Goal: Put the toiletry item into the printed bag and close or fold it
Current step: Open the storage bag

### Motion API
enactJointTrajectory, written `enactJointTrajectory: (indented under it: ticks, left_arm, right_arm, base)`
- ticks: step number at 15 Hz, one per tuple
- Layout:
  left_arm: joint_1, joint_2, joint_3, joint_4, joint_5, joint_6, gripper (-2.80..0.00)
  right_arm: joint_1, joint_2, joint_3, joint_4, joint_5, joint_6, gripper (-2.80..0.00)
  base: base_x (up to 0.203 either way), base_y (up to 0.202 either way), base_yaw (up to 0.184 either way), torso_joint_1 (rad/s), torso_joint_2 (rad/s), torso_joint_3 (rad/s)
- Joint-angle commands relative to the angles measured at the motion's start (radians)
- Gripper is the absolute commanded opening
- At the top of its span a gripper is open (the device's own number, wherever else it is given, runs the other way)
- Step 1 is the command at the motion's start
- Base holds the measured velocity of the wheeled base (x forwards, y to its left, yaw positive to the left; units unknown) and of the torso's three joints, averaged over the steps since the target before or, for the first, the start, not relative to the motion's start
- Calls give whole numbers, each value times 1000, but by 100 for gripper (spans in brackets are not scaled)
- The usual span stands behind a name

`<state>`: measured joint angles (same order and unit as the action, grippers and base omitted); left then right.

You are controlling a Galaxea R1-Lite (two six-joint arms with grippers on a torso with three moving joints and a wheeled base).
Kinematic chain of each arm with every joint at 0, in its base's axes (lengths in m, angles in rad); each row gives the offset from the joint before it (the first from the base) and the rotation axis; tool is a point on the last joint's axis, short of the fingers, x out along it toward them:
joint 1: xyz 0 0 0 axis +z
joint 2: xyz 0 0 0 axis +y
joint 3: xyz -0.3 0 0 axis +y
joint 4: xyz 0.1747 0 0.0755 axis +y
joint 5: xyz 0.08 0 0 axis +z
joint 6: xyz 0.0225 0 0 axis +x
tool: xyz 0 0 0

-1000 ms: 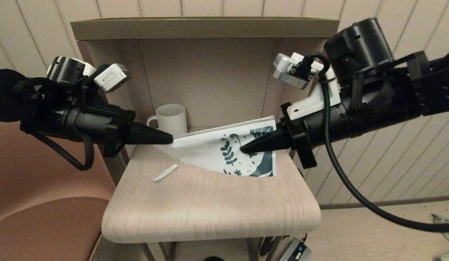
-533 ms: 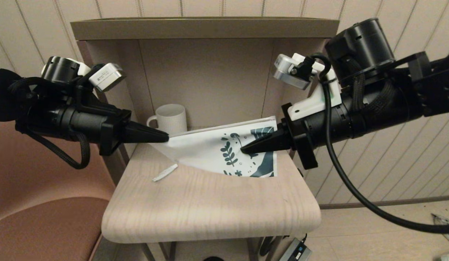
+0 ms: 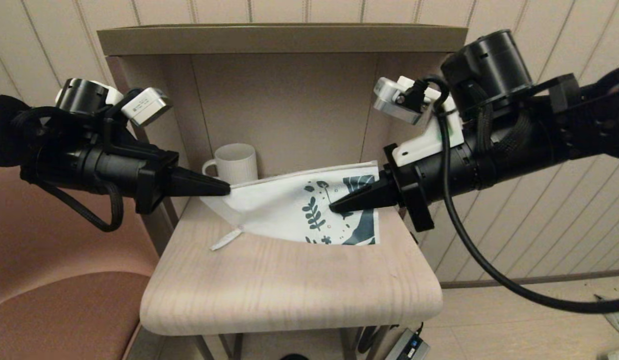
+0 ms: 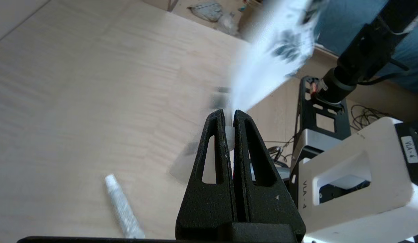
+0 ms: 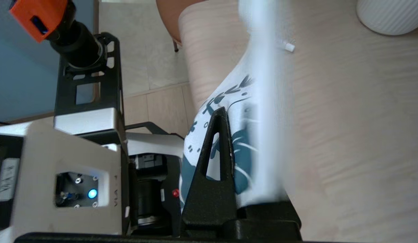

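Note:
The printed bag (image 3: 284, 206) hangs stretched between my two grippers above the wooden shelf, its teal leaf print at the right end. My left gripper (image 3: 228, 189) is shut on the bag's plain white end; a small white piece sits pinched between the fingertips (image 4: 236, 116). My right gripper (image 3: 332, 206) is shut on the printed end, with one finger (image 5: 219, 135) in front of the print (image 5: 244, 162) and the other hidden behind the bag. The toiletry item (image 3: 226, 239), a slim white tube (image 4: 123, 209), lies on the shelf just under the bag's lower left edge.
A white ribbed mug (image 3: 235, 162) stands at the back left of the shelf (image 3: 289, 290), inside a cabinet niche with side walls close to both arms. A brown seat (image 3: 64, 310) is at the lower left. Floor and cables lie to the right.
Both grippers have shifted a little to the left with the bag. The bag's lower edge now reaches the tube's far end. The tube has not moved.

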<state>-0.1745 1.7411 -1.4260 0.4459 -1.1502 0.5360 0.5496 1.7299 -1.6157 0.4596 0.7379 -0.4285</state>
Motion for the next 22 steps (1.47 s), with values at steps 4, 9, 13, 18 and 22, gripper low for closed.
enactJointTrajectory:
  ticks: [4, 9, 13, 18, 22]
  left_arm:
    - [-18, -2, -17, 3, -26, 2, -280]
    - [-19, -5, -13, 2, -25, 2, -280]
    - [5, -3, -65, 6, -29, -3, -280]
    - [9, -8, -91, 16, -33, -8, -280]
    - [4, -15, -53, 16, -33, -6, -280]
  right_arm:
    - [12, 85, -47, 2, 5, 1, -280]
    - [22, 48, -14, 2, -1, 1, -280]
    - [12, -4, 83, -5, -3, -6, -280]
    - [4, -11, 214, -189, -16, -9, -280]
    - [10, 10, 203, -214, -52, -9, -280]
  base:
    - [0, 0, 0, 0, 0, 0]
    - [0, 0, 0, 0, 0, 0]
    - [0, 0, 0, 0, 0, 0]
    - [0, 0, 0, 0, 0, 0]
    - [0, 0, 0, 0, 0, 0]
